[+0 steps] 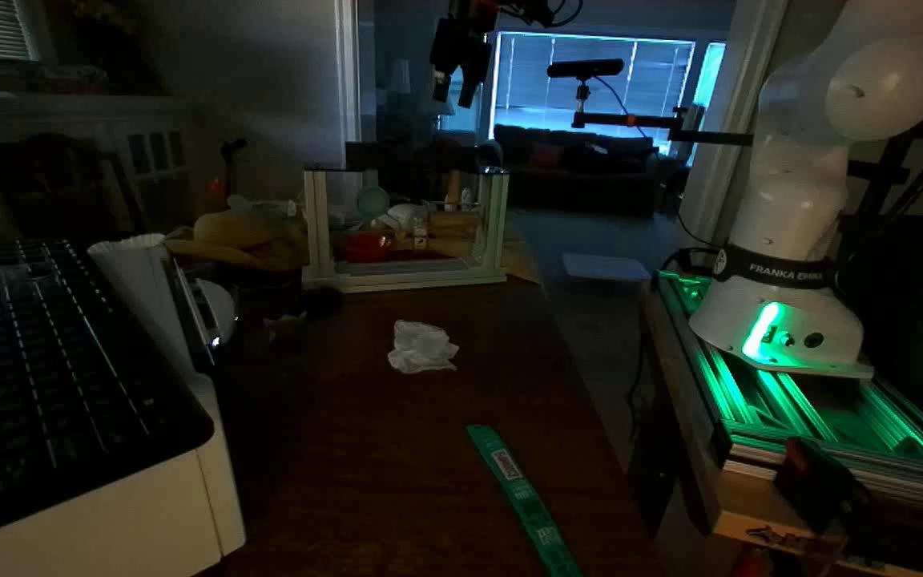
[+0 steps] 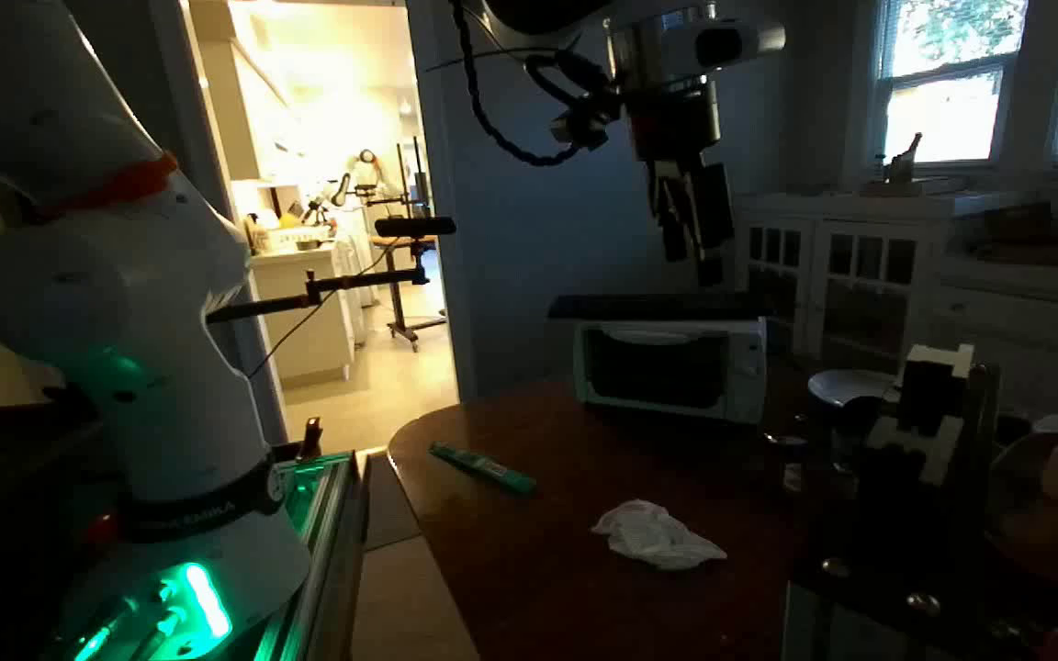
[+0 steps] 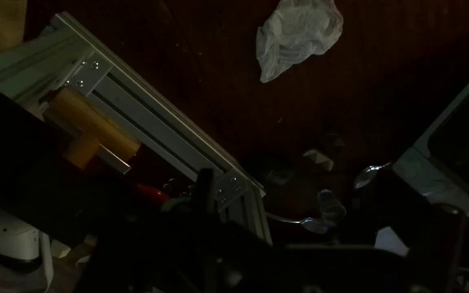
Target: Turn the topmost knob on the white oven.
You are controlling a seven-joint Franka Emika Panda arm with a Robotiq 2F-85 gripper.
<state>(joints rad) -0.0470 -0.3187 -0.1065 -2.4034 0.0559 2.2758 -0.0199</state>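
You're apparently facing the approach: jaws hanging wide, next needing steering across to the white oven (image 2: 662, 369), topmost knob not discernible.

Opposed exterior views, wrist view downward — table (image 1: 381, 457) shared

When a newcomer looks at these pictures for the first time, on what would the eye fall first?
Probably on the green light strip of the robot's base, glowing in both exterior views, and, in an exterior view, on the brightly lit room in the background. Next, the crumpled white sheet, perhaps plastic, stands out on the dark table. The white oven on that table and the open black pincer hanging in the air look dimmer.
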